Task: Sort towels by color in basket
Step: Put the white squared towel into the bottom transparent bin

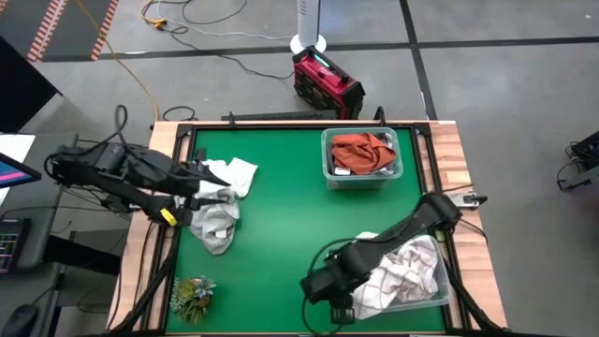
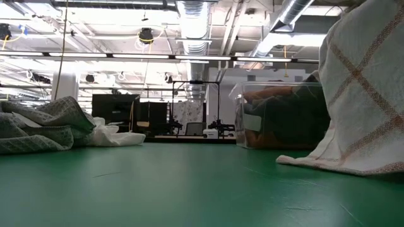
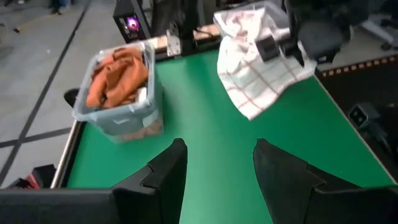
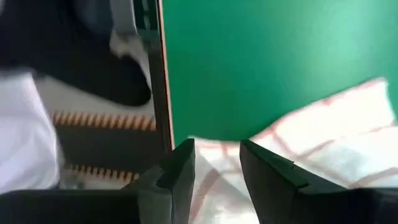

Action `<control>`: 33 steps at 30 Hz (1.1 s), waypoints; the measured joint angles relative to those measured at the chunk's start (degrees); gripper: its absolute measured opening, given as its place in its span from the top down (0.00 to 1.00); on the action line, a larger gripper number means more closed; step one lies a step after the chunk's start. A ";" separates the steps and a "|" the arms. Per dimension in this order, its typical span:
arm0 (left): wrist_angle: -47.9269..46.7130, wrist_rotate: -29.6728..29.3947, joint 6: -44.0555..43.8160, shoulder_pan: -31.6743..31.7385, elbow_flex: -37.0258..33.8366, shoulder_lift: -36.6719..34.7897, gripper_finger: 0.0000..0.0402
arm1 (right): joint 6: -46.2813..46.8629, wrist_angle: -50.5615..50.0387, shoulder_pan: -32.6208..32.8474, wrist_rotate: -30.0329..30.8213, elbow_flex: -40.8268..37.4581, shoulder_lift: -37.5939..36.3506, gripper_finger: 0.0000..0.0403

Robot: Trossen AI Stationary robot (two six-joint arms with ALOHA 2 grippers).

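A rust-orange towel (image 1: 360,150) lies in a clear bin (image 1: 329,176) at the table's far right; it also shows in the left wrist view (image 3: 118,71). A white red-checked towel (image 1: 402,267) fills a second clear bin (image 1: 442,298) at the near right and spills over its left wall onto the mat. A white towel (image 1: 239,173) and a grey checked towel (image 1: 215,223) lie crumpled at the left. My left gripper (image 1: 213,176) is open and empty over that pile. My right gripper (image 1: 318,288) is open just above the checked towel's spilled edge (image 4: 298,149). My right gripper's fingers point down at the checked towel's spilled edge (image 4: 214,162), near the table's near edge. The towel shows in the gap between the open fingers. I cannot tell whether they touch it.
A green leafy tuft (image 1: 192,295) lies at the near left corner. The green mat (image 1: 281,234) between the left pile and the two bins is bare. A wooden rim (image 1: 454,168) frames the table. A red case (image 1: 328,82) stands on the floor beyond the far edge.
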 joint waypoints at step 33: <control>-4.09 -0.12 -0.18 0.02 0.83 -0.12 0.57 | -12.18 -12.22 -0.74 -13.53 10.51 12.52 0.97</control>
